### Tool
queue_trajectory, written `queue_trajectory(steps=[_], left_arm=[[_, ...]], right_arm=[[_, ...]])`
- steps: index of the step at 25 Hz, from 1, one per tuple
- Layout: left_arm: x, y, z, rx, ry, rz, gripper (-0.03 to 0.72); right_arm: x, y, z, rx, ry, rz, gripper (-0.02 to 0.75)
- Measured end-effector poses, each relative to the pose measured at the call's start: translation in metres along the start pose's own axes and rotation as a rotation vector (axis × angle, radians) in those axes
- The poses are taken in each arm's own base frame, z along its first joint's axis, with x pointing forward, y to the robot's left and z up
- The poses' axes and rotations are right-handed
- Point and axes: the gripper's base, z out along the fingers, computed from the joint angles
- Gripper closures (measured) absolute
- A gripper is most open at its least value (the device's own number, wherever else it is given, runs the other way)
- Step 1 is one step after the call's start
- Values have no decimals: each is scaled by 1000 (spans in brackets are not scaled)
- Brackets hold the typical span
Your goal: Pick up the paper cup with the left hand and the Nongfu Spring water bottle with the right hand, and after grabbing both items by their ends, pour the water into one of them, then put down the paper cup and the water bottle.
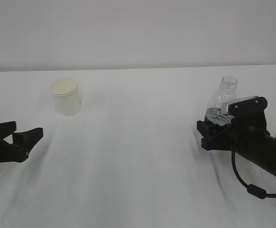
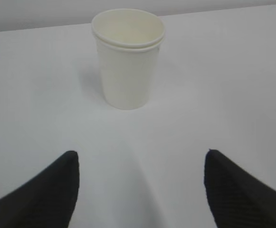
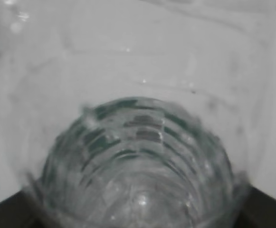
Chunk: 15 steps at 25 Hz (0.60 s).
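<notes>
On the white counter [image 1: 138, 156] the paper cup [image 1: 66, 97] stands upright at the far left side. It is not touched by anything. The left hand [image 1: 7, 142] lies low near the left edge of the exterior view, and its claw [image 1: 31, 135] points to the right, well apart from the cup. In the left wrist view the cup [image 2: 128, 59] is straight ahead of this claw, and the two black fingertips [image 2: 47, 190] stand wide apart at the bottom corners with only bare counter between them. So the left claw is released and holds nothing.

On the right side the Nongfu Spring water bottle [image 1: 222, 107] stands upright with its open neck at the top. The right hand [image 1: 256, 142] reaches to it from the right, and its claw [image 1: 213, 130] is around the lower part of the bottle. In the right wrist view the clear ribbed body of the bottle [image 3: 138, 166] fills almost the whole picture, and the dark fingers [image 3: 4, 213] show just at both bottom corners, against its sides. The claw looks to be grasping the bottle, which is at counter level. The water in it I cannot make out clearly.
</notes>
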Motion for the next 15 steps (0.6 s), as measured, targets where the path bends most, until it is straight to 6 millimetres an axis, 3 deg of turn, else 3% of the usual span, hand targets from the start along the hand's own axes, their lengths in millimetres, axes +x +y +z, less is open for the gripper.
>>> queue_trajectory(steps=[15], left_arm=[[0, 0, 0, 0, 0, 0, 101]], right_arm=[[-27, 1, -14, -13, 38, -88, 248]])
